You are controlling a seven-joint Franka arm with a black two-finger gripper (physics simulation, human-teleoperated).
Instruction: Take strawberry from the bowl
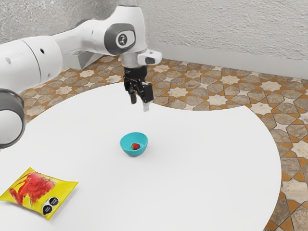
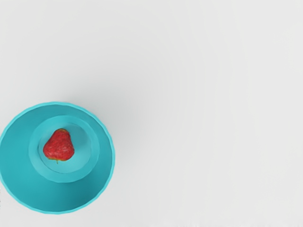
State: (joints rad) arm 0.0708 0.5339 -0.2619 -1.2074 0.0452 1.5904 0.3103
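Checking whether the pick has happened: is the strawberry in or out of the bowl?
In: the strawberry sits on the floor of the blue bowl.

The arm [image 1: 43, 57] comes in from the exterior view's left, its black gripper [image 1: 140, 102] pointing down above the table [image 1: 207, 163], fingers apart. In the exterior view, the bowl [image 1: 127, 150] appears below the gripper; it is turquoise and upright, with a red strawberry [image 1: 135, 146] inside. A yellow bag [image 1: 36, 190] with red print lies toward the exterior view's left, nearer the camera. The white table has a curved edge, and patterned tiles [image 1: 192, 86] cover the floor beyond.
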